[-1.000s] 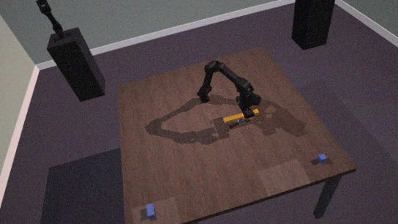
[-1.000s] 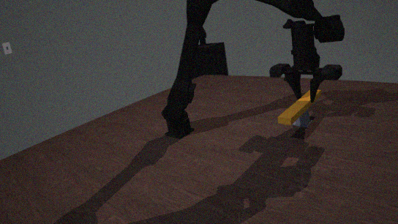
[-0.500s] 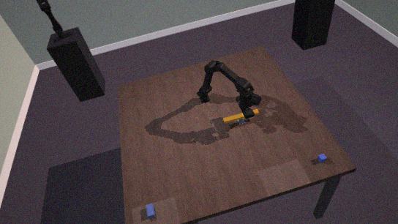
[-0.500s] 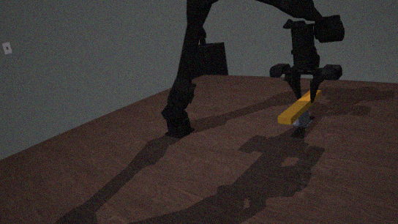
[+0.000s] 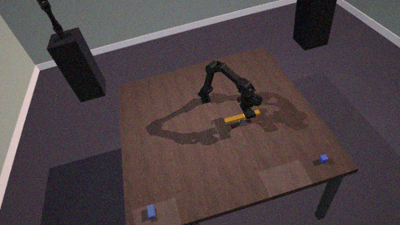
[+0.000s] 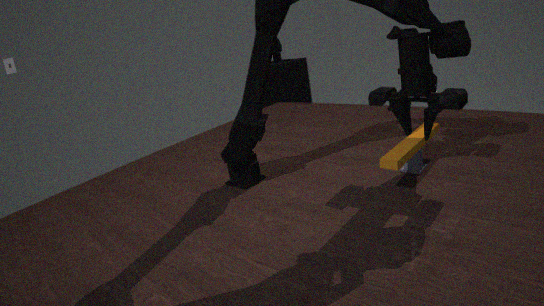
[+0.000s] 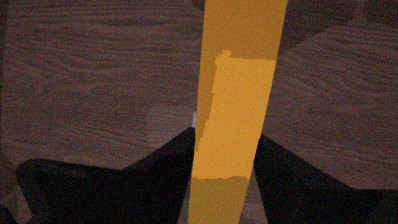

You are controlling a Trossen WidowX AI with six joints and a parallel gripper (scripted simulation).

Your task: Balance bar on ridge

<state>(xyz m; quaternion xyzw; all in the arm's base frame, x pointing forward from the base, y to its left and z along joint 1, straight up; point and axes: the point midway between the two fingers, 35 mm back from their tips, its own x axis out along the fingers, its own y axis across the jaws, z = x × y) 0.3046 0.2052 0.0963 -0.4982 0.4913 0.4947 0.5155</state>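
Note:
The orange bar [image 5: 235,118] [image 6: 400,152] [image 7: 240,100] is above the table, looks about level and lies across the small grey ridge [image 5: 242,122] [image 6: 413,165]. In the wrist view only a pale sliver of the ridge [image 7: 194,119] shows beside the bar. The bar appears to meet the ridge top; the exact contact is hidden. My gripper [image 5: 250,114] [image 6: 418,135] [image 7: 224,137] points down from above, shut on the bar, with one finger against each long side. Both bar ends stick out past the fingers, clear of the table.
A blue block [image 5: 151,212] lies near the table's front left and a blue cube [image 5: 323,159] at the front right. Pale squares [image 5: 284,178] mark the front of the wooden table [image 5: 176,162]. Black pedestals [image 5: 77,68] [image 5: 314,26] stand beyond the table. The arm casts broad shadows.

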